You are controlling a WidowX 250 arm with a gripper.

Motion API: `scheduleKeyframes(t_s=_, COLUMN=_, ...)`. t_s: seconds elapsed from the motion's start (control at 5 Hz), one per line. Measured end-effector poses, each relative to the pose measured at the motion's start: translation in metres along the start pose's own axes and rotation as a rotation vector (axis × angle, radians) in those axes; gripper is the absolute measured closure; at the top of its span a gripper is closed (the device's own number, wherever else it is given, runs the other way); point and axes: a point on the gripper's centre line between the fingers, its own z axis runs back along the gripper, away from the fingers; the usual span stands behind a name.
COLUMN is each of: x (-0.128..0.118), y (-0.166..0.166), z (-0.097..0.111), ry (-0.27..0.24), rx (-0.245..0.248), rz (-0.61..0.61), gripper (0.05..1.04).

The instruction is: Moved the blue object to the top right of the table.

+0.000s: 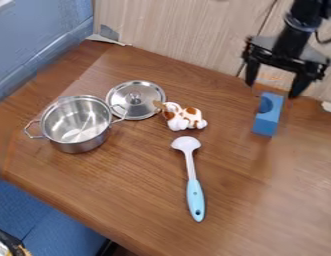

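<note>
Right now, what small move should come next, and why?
Probably raise the black two-finger end effector straight up: its fingers stand apart, and the blue rectangular block already sits at the upper right of the brown wooden table.

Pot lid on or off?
Off. The lid lies on the table beside the pot, whose inside is in plain view.

Bright, soft, fairly even light, with a pale sheen across the right side of the table and a dim reflection below the block. Small glints sit on the pot and lid; shadows on the wood are faint and soft-edged
</note>
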Motion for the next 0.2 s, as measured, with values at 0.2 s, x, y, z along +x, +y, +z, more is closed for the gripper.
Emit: scheduleKeyframes(t_s=0.2, x=0.0021, y=0.003, z=0.0036, ry=-0.01, rx=-0.004, rz=0.01, gripper=0.083)
